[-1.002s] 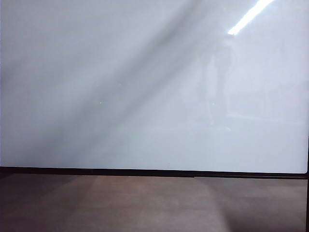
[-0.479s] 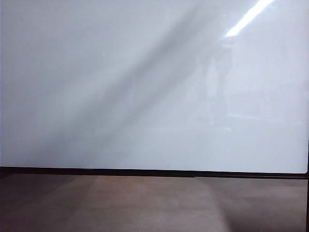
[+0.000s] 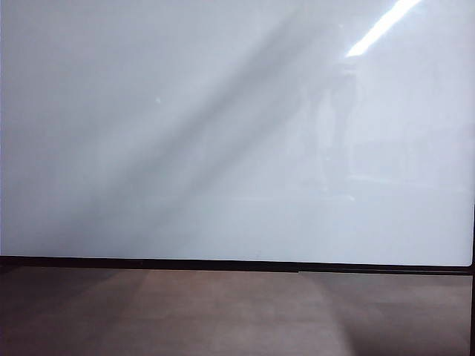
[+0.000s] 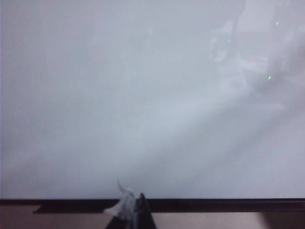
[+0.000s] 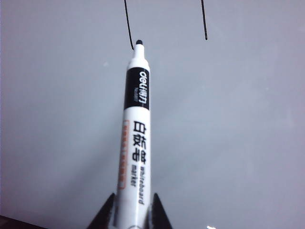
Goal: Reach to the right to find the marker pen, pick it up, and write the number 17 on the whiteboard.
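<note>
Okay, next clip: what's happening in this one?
The right gripper holds a white marker pen, uncapped, with its tip just off the whiteboard. Two black strokes are already drawn there, and the tip sits near the end of one. The left gripper is moving low near the board's black lower frame, with a bit of white material at its tip. Neither arm shows in the exterior view, and no writing either.

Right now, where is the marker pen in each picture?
Exterior view: not in it; only the whiteboard and the brown surface show.
Left wrist view: not in it; the left gripper is moving by the board's black frame.
Right wrist view: the marker pen runs up the middle, held by the right gripper, tip near a black stroke.
Shared landmark: the whiteboard.
</note>
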### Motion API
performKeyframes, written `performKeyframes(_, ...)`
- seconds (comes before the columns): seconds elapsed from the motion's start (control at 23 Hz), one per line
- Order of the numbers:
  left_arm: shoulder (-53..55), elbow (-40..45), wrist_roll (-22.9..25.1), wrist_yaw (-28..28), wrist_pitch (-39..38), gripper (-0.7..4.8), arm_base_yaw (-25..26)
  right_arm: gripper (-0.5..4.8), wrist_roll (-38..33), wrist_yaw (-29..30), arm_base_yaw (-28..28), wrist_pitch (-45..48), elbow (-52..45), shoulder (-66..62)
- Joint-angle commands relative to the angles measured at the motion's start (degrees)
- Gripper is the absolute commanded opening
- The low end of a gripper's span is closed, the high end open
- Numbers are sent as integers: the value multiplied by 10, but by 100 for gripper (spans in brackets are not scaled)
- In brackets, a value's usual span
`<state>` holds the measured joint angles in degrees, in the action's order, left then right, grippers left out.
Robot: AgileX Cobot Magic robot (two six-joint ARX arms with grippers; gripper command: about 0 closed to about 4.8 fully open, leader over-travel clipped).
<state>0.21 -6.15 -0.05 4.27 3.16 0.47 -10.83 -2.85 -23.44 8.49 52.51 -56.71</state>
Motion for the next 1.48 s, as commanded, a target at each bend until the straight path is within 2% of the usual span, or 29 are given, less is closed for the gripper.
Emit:
performKeyframes(0.04,0,17,-2,-2,15,-5,-1,-7,-1,3,0,9,2,4)
performKeyframes(0.26,0,56,-2,-2,40,-5,-2,-7,-1,2,0,10,2,4)
performKeyframes(0.39,0,57,-2,-4,12,-5,-11,-7,-1,2,0,10,2,4)
performKeyframes(0.65,0,57,-2,-4,27,-5,-38,-7,-1,2,0,9,2,4)
performKeyframes(1.48,0,57,-2,-4,18,-5,-36,-6,-1,2,0,16,2,4)
